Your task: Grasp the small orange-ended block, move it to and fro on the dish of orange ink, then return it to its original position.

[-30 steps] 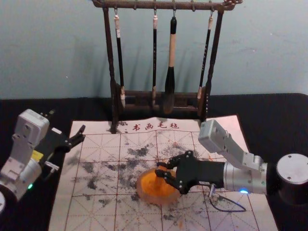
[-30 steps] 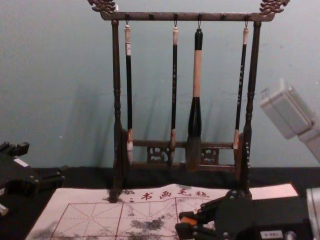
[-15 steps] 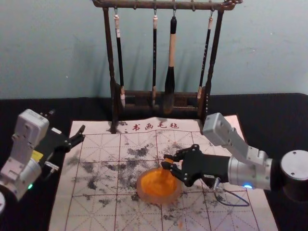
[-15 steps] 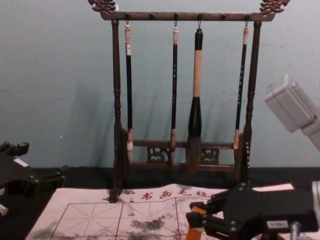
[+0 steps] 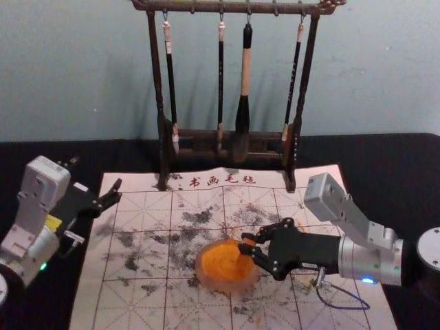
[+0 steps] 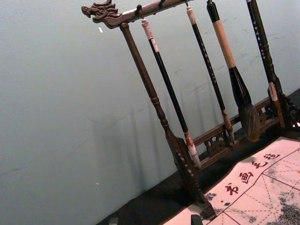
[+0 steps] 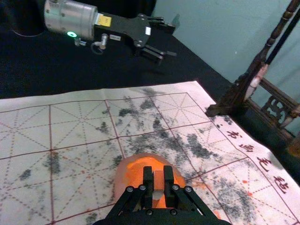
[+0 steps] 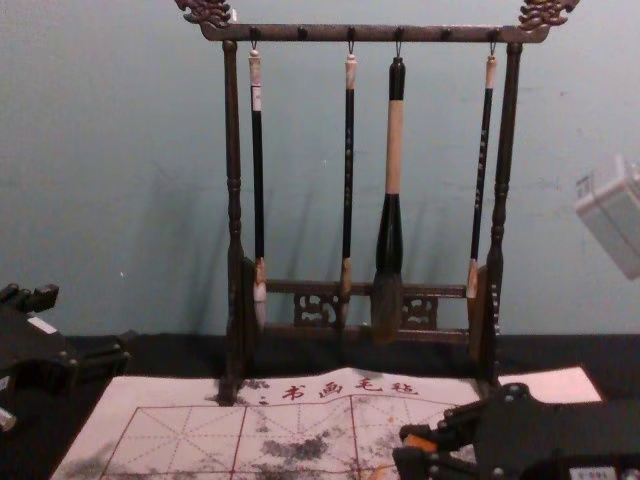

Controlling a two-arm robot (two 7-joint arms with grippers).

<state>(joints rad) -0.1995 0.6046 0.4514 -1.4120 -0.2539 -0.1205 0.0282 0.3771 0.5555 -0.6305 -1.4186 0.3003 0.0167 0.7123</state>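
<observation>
Head view, going left to right: shows the black two-fingered left gripper (image 5: 97,174) parked beside the mat's upper left edge, fingers spread wide with nothing between them. Next gives the white mat (image 5: 130,302), red-gridded and blotted black, on black cloth (image 5: 385,155). Leaves a broad stretch of mat between that gripper and the dish. Beyond, at the mat's far edge, shows the dark carved wooden rack (image 5: 189,6), with feet planted at both sides. Hangs from it, in order: slim black brush with pale ends (image 5: 170,82), second slim black brush (image 5: 221,82), thick brush with tan-and-black handle (image 5: 245,72), third slim black brush (image 5: 293,82).

Nearer, on the mat, shows the round translucent dish of orange ink (image 5: 200,273), well apart from the rack. Over its right part, shows the small orange-ended block (image 5: 246,249), pinched in the black right gripper (image 5: 244,242), fingers closed on it. Cannot tell whether it touches the ink. Farther right, shows the silver angled bracket (image 5: 328,198) rising above the arm and the thin dark cable (image 5: 344,306) looping below it, over the mat's right part.

In the chest view, puts the right gripper low at right, in front of the rack's right foot.
</observation>
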